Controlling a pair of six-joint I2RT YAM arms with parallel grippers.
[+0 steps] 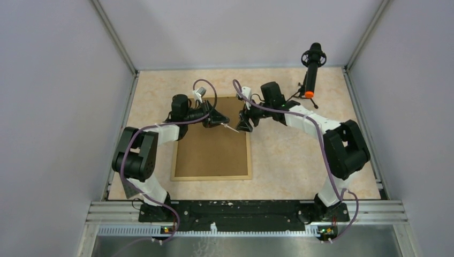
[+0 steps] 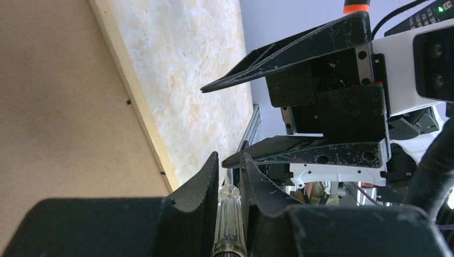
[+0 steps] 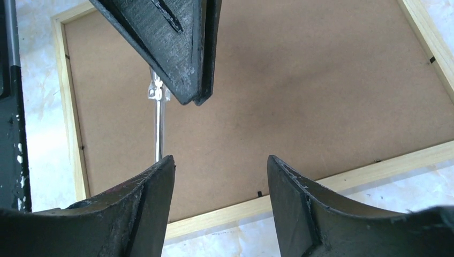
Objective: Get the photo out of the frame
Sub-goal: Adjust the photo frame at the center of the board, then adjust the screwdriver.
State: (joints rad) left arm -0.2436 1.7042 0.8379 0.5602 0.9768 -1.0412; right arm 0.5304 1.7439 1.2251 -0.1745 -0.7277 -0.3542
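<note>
The frame (image 1: 211, 176) lies back side up on the table, its brown fibreboard (image 1: 211, 152) facing me inside the light-wood border (image 3: 375, 171). The photo is hidden under the board. My left gripper (image 1: 218, 122) hovers over the frame's far part, shut on a clear-handled screwdriver (image 2: 229, 219) whose metal shaft (image 3: 159, 134) points toward the right arm. My right gripper (image 3: 219, 159) is open and empty just right of it, above the frame's far right edge; the shaft passes behind its left finger. Small black tabs (image 3: 258, 193) sit along the inner edge.
A black microphone on a stand with an orange ring (image 1: 311, 69) stands at the back right. The marbled tabletop (image 1: 300, 160) is boxed in by grey walls on three sides. A metal rail (image 1: 246, 211) runs along the near edge.
</note>
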